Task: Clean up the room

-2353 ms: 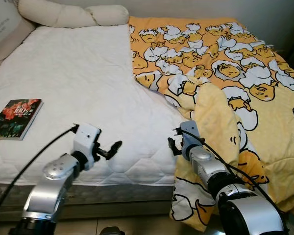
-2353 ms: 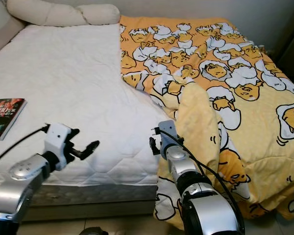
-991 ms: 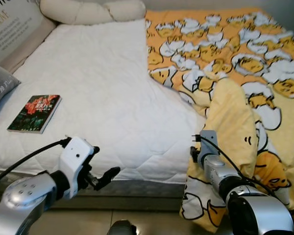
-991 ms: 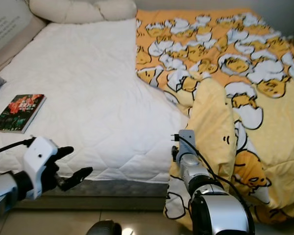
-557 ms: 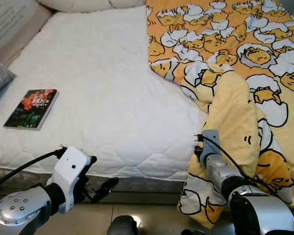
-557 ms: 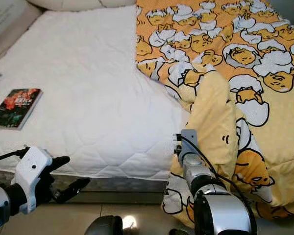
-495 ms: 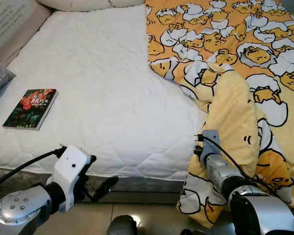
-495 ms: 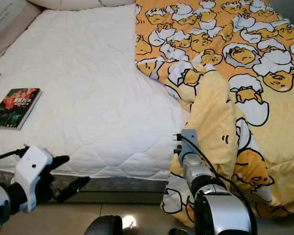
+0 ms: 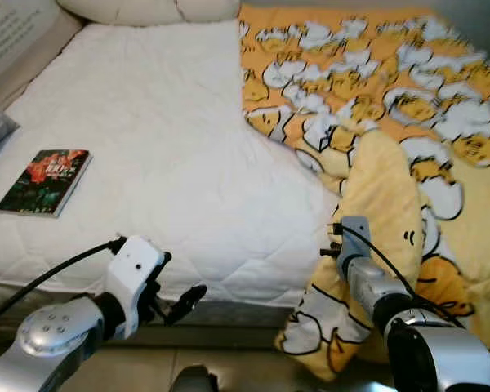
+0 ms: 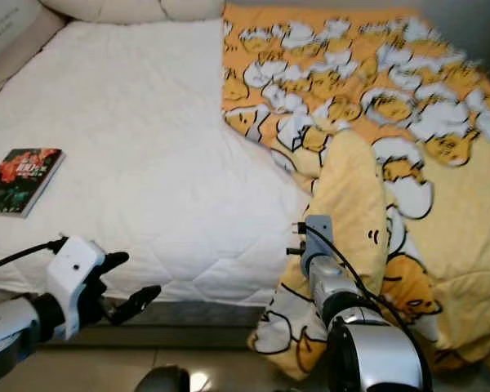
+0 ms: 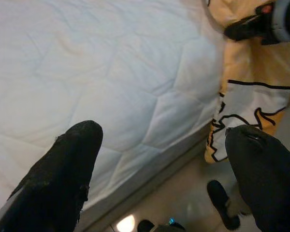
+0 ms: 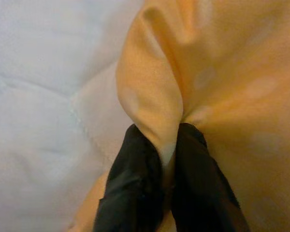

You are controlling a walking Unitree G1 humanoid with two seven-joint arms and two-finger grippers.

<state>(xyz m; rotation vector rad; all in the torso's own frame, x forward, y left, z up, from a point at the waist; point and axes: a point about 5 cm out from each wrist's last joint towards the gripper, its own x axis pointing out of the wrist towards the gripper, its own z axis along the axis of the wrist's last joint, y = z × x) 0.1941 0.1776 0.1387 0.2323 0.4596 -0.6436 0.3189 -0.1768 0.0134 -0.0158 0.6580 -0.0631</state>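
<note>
- a book (image 9: 43,181) with a dark, red-flowered cover lies flat near the left edge of the white quilted mattress (image 9: 163,147).
- the left gripper (image 9: 182,300) hovers off the mattress's near edge, jaws apart with nothing between them.
- the right gripper (image 12: 163,159) has its jaws clamped on a raised fold of the yellow egg-print blanket (image 9: 392,139).
- that blanket covers the bed's right half, its corner draping over the near edge.

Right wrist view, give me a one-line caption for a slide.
Right tool pinches a fold of the yellow blanket beside the white quilted mattress.
</note>
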